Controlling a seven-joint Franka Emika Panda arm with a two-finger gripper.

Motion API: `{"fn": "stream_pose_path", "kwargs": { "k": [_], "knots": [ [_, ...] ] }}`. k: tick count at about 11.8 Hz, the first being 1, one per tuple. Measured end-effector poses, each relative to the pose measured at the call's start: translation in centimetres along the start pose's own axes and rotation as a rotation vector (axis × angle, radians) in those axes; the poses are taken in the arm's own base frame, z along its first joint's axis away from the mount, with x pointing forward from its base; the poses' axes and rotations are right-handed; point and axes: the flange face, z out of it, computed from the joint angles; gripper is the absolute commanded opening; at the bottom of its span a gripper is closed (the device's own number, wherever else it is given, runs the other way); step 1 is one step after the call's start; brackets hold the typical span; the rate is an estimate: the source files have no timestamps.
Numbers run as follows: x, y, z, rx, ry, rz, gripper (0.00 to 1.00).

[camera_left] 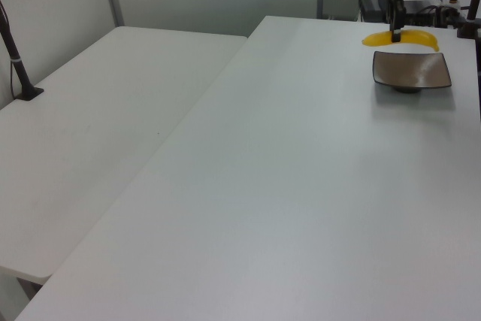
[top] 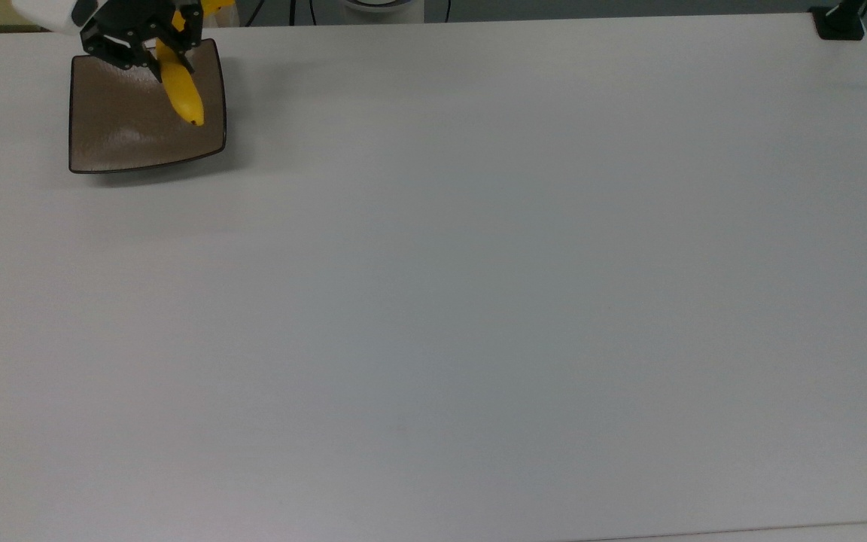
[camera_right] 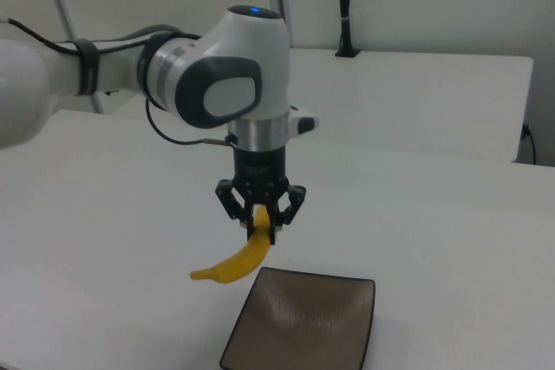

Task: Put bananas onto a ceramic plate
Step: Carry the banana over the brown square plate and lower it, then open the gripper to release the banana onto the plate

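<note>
I have the pincer [camera_right: 262, 228] closed on the banana [camera_right: 232, 261], gripping it near the middle so that the fruit sticks out on both sides of the fingers. In the right view the banana curves away toward the right view's left, its tip there lower than the gripped middle, and it is clear of the plate [camera_right: 303, 327] below, with open air between the two.

From the top view the pincer [top: 156, 54] sits over the far edge of the plate [top: 117, 135], and the banana [top: 182, 93] overlaps the plate's right-hand part as the top view shows it, with the small dark tip pointing toward the near right corner. The plate itself rests flat on the tabletop [top: 479, 301] in the top view's upper left corner (square, glossy brown, thin dark rim).

In the left view the pincer [camera_left: 396, 33] points straight down and the banana [camera_left: 401, 37] lies roughly level just beyond the plate's [camera_left: 411, 70] far edge, sticking out to both sides of the fingers. I cannot tell from the left view how high it is above the plate; the right view settles that it is not touching.

The white arm [camera_right: 217, 84] reaches in from the right view's left, wrist vertical.
</note>
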Motion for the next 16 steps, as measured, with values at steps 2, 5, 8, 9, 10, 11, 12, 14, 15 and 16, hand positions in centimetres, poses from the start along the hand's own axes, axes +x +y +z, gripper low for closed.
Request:
{"fn": "stream_pose_path", "kwargs": {
  "k": [2,5,8,9,10,11,12,14,15,16],
  "knots": [
    [-0.5,1.6,1.5,0.008,-0.002,0.014,0.0],
    [-1.6,4.6,4.5,0.026,-0.006,0.04,0.0],
    [-2.5,6.6,7.1,0.029,0.001,0.068,0.0],
    [-2.7,6.9,7.8,0.029,0.002,0.074,0.0],
    [-2.9,7.2,8.4,0.03,0.003,0.079,0.01],
    [-3.1,7.4,9.1,0.032,0.002,0.084,0.02],
    [-3.1,7.6,9.3,0.035,0.0,0.087,0.05],
    [-3.5,7.9,9.8,0.04,-0.003,0.096,0.45],
    [-3.8,8.2,9.8,0.04,-0.002,0.102,0.5],
    [-4.1,8.4,9.8,0.04,-0.001,0.108,0.81]
  ]
}}
